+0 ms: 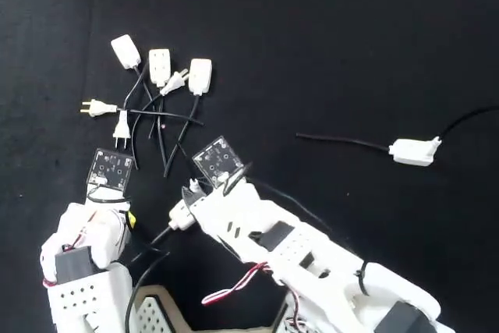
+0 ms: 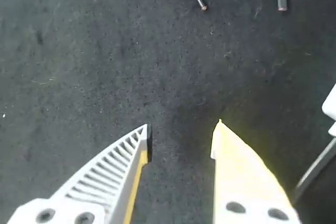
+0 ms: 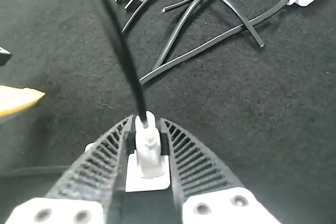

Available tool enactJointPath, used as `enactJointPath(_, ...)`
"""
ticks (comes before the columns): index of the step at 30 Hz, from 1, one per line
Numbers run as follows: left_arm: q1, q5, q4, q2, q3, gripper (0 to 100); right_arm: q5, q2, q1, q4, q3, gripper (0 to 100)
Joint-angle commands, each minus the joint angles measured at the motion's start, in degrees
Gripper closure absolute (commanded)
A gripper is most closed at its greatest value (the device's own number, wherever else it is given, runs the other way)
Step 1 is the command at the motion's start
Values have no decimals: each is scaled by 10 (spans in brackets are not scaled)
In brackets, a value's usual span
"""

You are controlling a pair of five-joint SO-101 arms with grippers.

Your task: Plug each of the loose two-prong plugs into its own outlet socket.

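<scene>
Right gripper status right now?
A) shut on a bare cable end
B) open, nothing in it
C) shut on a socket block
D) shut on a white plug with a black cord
D: in the right wrist view, the right gripper has its two fingers closed against the sides of a white plug, with the plug's black cord running out past the fingertips.

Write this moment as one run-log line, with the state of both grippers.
left gripper: open, above table | right gripper: shut on plug | other plugs: loose on table
</scene>
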Motion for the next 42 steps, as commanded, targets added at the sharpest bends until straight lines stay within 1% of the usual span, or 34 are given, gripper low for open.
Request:
enactJointPath(1,-3,-4,4,-4,-1,797,8,7,-13,11,6,922)
enactJointPath(3,-3,-4,4,-4,-1,797,13,5,-13,12,7,894)
enactJointPath(7,-3,-4,4,-4,-1,797,13,5,-13,13,7,912)
enactJointPath(21,-2,-4,4,-4,-1,797,14,2,-14,26,3,910)
enactJointPath(26,-2,-4,4,-4,-1,797,37,2,-16,25,2,910)
enactJointPath(33,-1,-4,2,-4,0,797,39,2,-31,28,-6,908)
enactJointPath(38,11,-4,0,-4,4,797,38,2,-32,34,-10,827)
enactJointPath(42,12,-4,0,-4,4,797,39,1,-32,85,-36,828)
